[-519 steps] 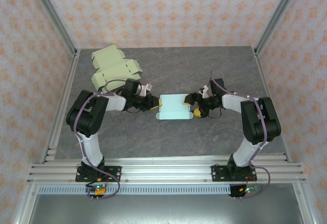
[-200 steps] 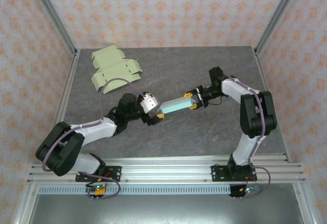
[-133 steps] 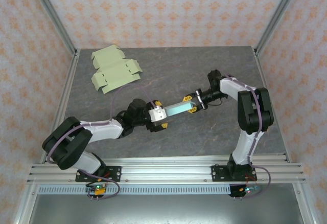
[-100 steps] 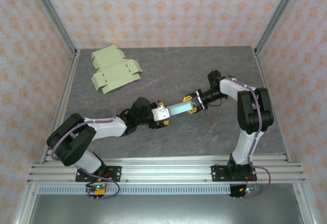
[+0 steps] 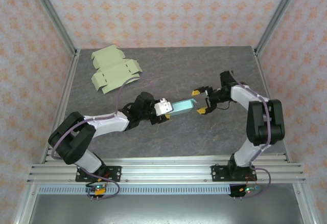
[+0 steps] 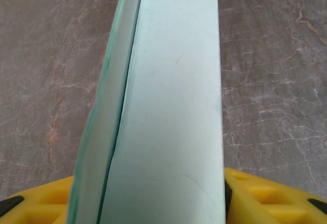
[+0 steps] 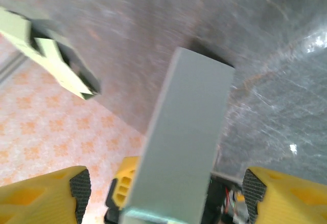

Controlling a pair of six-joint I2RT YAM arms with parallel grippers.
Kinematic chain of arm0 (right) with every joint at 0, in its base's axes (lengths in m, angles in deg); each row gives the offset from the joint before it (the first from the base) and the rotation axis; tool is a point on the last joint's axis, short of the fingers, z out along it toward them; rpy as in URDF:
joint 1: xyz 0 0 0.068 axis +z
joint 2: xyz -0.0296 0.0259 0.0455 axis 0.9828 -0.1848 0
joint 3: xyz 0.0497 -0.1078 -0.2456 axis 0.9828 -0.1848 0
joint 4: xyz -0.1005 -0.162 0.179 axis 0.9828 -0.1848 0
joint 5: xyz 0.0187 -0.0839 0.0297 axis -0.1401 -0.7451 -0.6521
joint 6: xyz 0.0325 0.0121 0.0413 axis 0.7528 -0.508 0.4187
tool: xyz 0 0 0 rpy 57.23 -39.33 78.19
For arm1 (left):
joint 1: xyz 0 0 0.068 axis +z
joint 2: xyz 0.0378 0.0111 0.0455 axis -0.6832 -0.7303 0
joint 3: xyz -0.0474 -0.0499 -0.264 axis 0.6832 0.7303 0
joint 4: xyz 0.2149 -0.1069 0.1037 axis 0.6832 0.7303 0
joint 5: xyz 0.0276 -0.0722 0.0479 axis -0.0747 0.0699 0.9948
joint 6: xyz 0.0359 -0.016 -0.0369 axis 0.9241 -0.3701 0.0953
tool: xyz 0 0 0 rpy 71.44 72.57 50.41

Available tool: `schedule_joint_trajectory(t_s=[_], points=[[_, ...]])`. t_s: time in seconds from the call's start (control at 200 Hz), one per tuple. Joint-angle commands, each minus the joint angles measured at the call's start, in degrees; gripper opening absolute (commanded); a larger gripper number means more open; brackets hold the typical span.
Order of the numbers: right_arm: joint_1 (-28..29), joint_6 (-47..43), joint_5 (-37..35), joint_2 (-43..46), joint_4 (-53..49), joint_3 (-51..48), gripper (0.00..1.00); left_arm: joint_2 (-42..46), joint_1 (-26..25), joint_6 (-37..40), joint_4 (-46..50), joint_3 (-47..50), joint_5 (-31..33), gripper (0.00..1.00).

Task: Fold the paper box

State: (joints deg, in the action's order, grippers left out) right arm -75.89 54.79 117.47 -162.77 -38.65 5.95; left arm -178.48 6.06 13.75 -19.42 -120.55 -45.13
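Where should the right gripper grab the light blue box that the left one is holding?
Its free end. The left gripper clamps the other end, so the flat, narrow light blue box points at the open right gripper. Come in from the right along its length, with the fingers straddling that end.

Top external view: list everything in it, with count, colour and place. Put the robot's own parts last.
paper box: 1, light blue, mid-table, between the two tools
flat box blanks: 2, pale green, far left corner of the table, overlapping
table: 1, grey marbled, under everything
walls: orange-patterned, at the back and both sides
frame rails: silver, along the near edge
left tool: 1, yellow fingers, shut on the left end of the paper box
right tool: 1, yellow fingers, open, at the right end of the paper box
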Motion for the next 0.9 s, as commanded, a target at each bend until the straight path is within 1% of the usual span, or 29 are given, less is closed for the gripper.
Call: schedule_joint_trajectory(t_s=[0.0,0.065,0.12,0.235,0.31,0.365,0.455,0.48,0.566,0.631,0.666,0.726,0.776,0.896], points=[[-0.65,-6.83,-7.08,4.60,3.17,-1.32,0.79,-1.76,2.14,-2.88,2.36,-2.79,-3.61,0.59],[-0.57,-14.73,-9.31,6.22,1.26,-1.60,0.78,-2.36,3.30,-4.24,2.68,-4.00,-4.89,0.59],[-0.36,-21.94,-10.64,8.17,0.92,-2.69,0.74,-2.75,3.79,-4.39,2.91,-4.67,-5.56,0.59],[1.14,-35.67,-17.86,13.63,0.27,-5.17,0.69,-4.06,4.71,-4.32,4.51,-6.43,-7.43,0.59],[2.80,-44.33,-20.28,18.33,3.33,-7.74,0.68,-4.70,4.95,-3.83,5.72,-7.24,-8.55,0.59],[4.91,-50.05,-23.73,21.49,5.99,-9.49,0.67,-4.87,4.93,-3.22,5.78,-7.13,-9.60,0.59],[8.31,-59.90,-27.03,24.10,10.50,-10.97,0.65,-5.17,4.96,-3.14,5.47,-7.08,-10.49,0.58],[9.13,-62.09,-28.28,24.15,11.70,-11.02,0.63,-5.26,4.95,-3.05,5.54,-7.17,-10.68,0.58],[10.57,-67.03,-30.40,21.53,12.97,-9.18,0.56,-5.68,4.95,-2.72,5.82,-7.57,-11.08,0.58],[10.97,-69.97,-28.28,18.14,11.37,-6.53,0.48,-5.92,4.98,-2.60,6.06,-7.85,-11.10,0.58],[11.43,-71.24,-27.21,16.52,10.82,-5.48,0.46,-6.03,5.00,-2.48,6.16,-8.04,-11.10,0.58],[12.82,-73.45,-27.27,14.20,9.90,-3.80,0.44,-5.91,4.97,-2.32,6.17,-8.05,-11.14,0.58],[13.85,-74.48,-28.84,12.73,9.66,-2.68,0.44,-5.80,4.98,-2.15,6.09,-8.01,-10.94,0.58],[14.20,-74.70,-28.94,10.70,10.69,-0.54,0.44,-5.84,5.12,-1.38,7.01,-8.47,-10.82,0.57]])
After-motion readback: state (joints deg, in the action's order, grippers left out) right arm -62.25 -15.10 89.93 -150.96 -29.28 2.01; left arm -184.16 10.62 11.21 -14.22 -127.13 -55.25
